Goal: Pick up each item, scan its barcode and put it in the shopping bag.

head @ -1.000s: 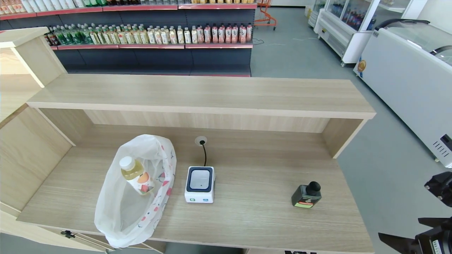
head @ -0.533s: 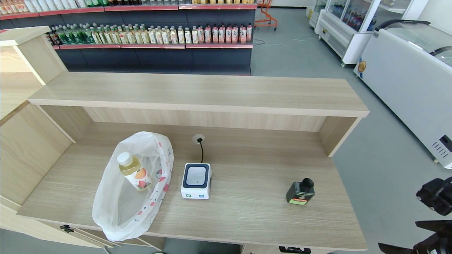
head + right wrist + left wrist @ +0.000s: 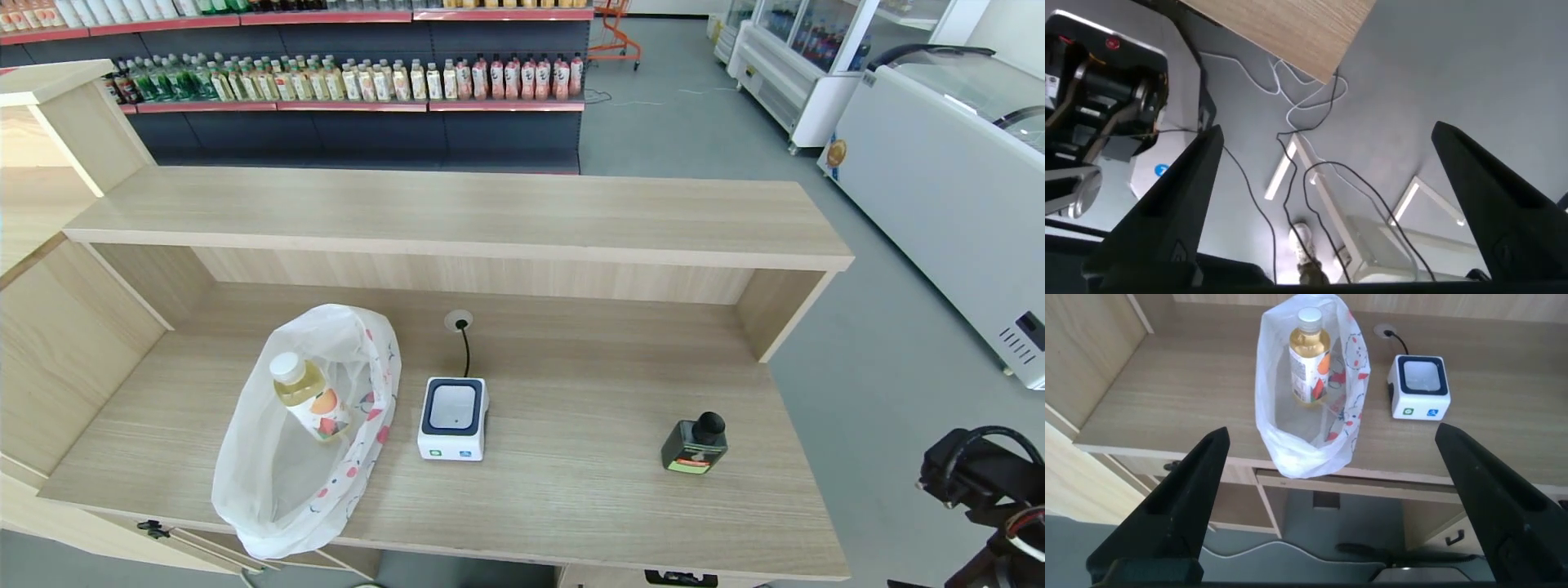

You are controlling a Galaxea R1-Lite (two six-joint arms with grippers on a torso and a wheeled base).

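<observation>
A white plastic shopping bag (image 3: 304,457) with coloured spots lies open on the left of the wooden counter (image 3: 571,498). In it leans a yellow drink bottle (image 3: 306,402) with a white cap. A small white barcode scanner (image 3: 453,418) sits mid-counter on a black cable. To the right stands a dark bottle (image 3: 694,446) with a black cap. My left gripper (image 3: 1327,510) is open, held off the counter's near edge before the bag (image 3: 1310,408) and scanner (image 3: 1419,376). My right gripper (image 3: 1327,212) is open over the floor, off the counter's right corner (image 3: 1290,24). My right arm (image 3: 976,482) is at the lower right.
A raised wooden ledge (image 3: 457,216) runs along the counter's back, with side walls at both ends. White and black cables (image 3: 1306,163) trail on the grey floor under the right gripper. Drink shelves (image 3: 351,82) and freezers (image 3: 939,163) stand behind.
The head camera shifted a little a second ago. My right arm has moved at the lower right edge, its wrist and cable now showing lower and further left. The items on the counter stay put.
</observation>
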